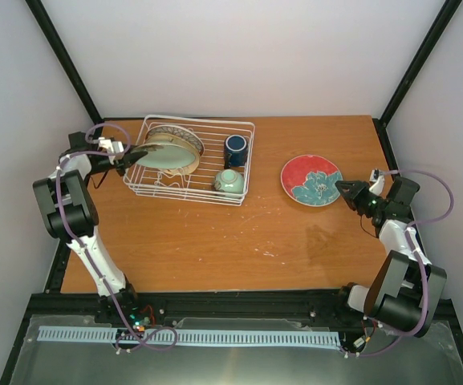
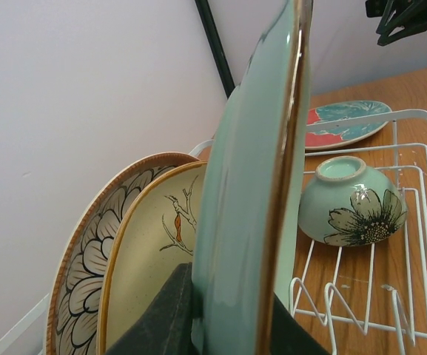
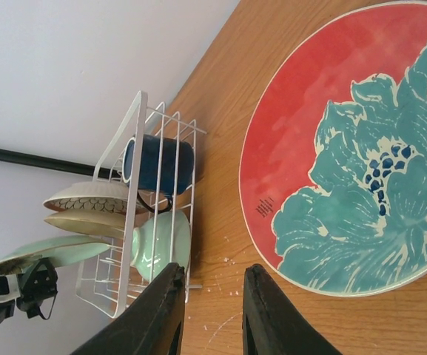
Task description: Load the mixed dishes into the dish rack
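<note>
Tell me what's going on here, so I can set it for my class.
The left gripper is shut on a mint-green plate, holding it at the dish rack beside a cream floral plate and a petal-patterned dish. A dark blue mug and a small mint-green bowl, upside down, are in the rack. The right gripper is open beside the red plate, flat on the table.

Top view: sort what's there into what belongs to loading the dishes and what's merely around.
Job:
dish rack
mint-green plate in the left gripper
cream floral plate
petal-pattern dish
mint-green bowl
dark blue mug
red plate

Merely around:
table
black frame posts
white walls
</note>
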Controlling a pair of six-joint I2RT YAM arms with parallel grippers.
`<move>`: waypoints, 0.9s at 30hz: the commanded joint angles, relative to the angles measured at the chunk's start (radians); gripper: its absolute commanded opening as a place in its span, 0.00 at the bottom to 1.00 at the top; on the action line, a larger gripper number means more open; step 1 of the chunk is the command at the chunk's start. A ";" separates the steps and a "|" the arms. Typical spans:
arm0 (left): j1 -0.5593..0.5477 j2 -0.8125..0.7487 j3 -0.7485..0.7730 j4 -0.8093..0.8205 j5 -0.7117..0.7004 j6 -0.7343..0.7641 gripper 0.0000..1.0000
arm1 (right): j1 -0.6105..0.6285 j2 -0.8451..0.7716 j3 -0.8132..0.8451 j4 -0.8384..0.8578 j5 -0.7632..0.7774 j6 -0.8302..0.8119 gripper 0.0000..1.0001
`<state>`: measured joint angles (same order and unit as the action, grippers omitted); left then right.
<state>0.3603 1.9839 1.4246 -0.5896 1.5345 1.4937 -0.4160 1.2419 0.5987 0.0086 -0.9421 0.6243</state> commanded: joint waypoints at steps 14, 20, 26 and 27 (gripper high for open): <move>-0.072 0.059 0.110 -0.149 -0.088 0.151 0.01 | 0.006 0.042 -0.014 0.072 0.004 0.019 0.21; -0.075 0.007 0.095 -0.115 -0.127 0.111 0.01 | 0.008 0.047 -0.023 0.091 -0.004 0.028 0.21; -0.073 -0.016 0.099 -0.090 -0.162 0.080 0.01 | 0.008 0.043 -0.023 0.087 -0.010 0.026 0.21; -0.072 -0.012 0.099 -0.095 -0.157 0.084 0.00 | 0.008 0.042 -0.023 0.086 -0.011 0.025 0.21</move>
<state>0.2661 1.9976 1.5154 -0.6998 1.4303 1.5532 -0.4141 1.2861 0.5835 0.0715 -0.9432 0.6525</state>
